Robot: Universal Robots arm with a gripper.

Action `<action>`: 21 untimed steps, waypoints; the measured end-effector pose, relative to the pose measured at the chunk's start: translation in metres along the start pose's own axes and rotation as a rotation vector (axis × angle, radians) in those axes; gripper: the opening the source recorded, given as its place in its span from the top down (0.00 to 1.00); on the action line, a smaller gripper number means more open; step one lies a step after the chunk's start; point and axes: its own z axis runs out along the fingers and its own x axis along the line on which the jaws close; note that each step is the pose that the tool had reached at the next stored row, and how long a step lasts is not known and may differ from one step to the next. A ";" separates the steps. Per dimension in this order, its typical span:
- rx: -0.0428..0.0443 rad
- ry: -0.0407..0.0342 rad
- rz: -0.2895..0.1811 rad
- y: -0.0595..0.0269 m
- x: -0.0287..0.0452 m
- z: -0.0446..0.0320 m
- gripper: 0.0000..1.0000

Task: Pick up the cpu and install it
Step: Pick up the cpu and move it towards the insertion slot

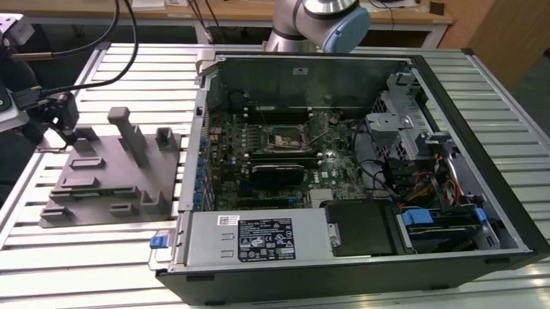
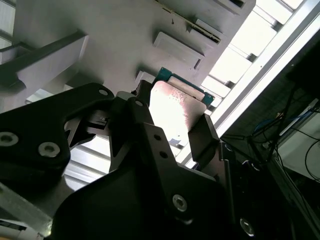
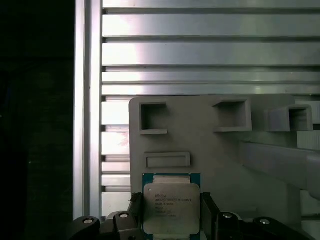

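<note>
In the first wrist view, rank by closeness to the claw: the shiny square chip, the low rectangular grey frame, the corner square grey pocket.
1. Shiny square silver-grey chip, right at the claw.
2. Low rectangular grey frame, just beyond the chip.
3. Corner square grey pocket, farthest, beyond the frame.

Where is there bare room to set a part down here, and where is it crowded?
Bare slatted table lies at the exterior view's lower left, past the grey fixture block, and at that view's right, beyond the computer case. Crowded: inside the case, and the fixture block around the cpu, where the gripper sits.
</note>
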 end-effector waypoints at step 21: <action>0.0001 0.0000 0.000 0.0011 0.0000 -0.0184 0.46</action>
